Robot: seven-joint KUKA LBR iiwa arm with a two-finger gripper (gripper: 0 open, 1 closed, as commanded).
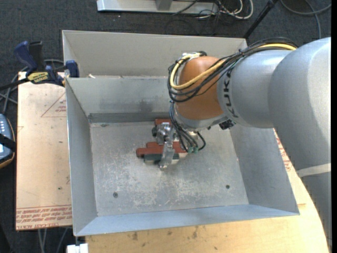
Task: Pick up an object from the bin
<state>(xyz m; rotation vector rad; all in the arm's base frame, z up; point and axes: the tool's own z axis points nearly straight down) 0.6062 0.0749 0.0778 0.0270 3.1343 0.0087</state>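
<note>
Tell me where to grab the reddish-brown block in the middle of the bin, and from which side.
Likely across its narrow width, coming straight down. The block lies flat and long on the bin floor, with a dark grey-green piece against its front long side. The hand is over it.

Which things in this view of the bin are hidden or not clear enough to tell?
1. Reddish-brown thing at the bin's middle, camera view: its right part is hidden behind the gripper; its kind is unclear.
2. Bin floor toward the back right, camera view: covered by the arm.
</note>
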